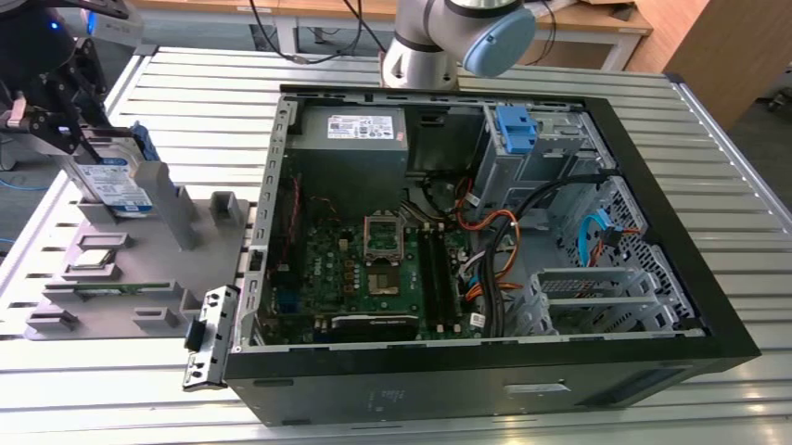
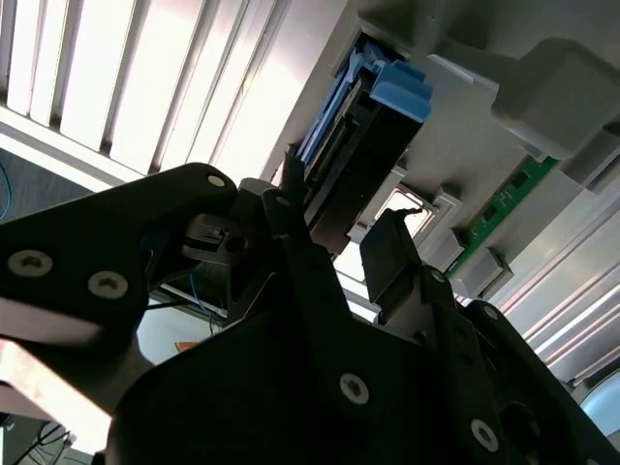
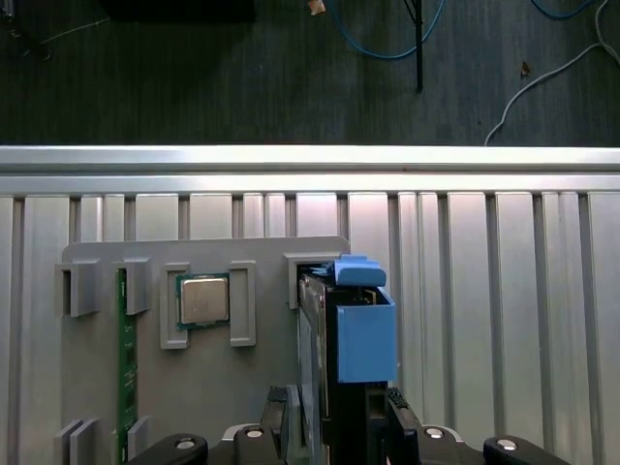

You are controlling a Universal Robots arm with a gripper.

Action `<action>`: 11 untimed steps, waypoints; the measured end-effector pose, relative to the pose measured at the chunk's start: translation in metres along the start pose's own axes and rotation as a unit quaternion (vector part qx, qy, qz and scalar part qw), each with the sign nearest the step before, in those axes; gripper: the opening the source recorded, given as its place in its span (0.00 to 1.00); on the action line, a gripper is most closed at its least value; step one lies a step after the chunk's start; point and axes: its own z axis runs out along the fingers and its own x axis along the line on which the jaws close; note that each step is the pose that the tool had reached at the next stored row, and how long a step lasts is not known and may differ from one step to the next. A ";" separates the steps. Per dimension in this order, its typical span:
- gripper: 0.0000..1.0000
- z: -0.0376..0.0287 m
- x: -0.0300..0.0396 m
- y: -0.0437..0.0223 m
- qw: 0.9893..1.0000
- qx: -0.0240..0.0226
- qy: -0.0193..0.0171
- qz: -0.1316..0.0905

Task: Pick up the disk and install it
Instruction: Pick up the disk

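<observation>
My claw (image 3: 339, 434) straddled the upright disk (image 1: 113, 183), grip impossible to tell; likely stiff, heavyish, best pinched across its faces.

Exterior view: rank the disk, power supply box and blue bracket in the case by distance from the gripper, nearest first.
1. Disk: at the gripper, exterior view's left.
2. Power supply box: inside the case, middle.
3. Blue bracket: farther toward the exterior view's right.

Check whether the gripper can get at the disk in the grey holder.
Probably yes: the gripper is right at the disk, which stands upright in the grey holder with nothing else across it.
</observation>
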 end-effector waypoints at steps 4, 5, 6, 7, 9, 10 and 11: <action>0.51 0.0000 0.0000 -0.0001 1.000 -0.004 0.000 0.000; 0.51 0.0000 0.0000 -0.0001 1.000 -0.004 0.000 0.000; 0.51 0.0000 0.0000 -0.0001 1.000 -0.004 0.000 0.000; 0.51 0.0000 -0.0003 -0.0002 1.000 -0.004 0.000 0.000; 0.51 0.0001 -0.0013 -0.0002 1.000 -0.004 0.000 0.000; 0.51 0.0001 -0.0013 -0.0001 1.000 -0.004 0.000 0.000; 0.51 0.0001 -0.0013 -0.0001 1.000 -0.004 0.000 0.000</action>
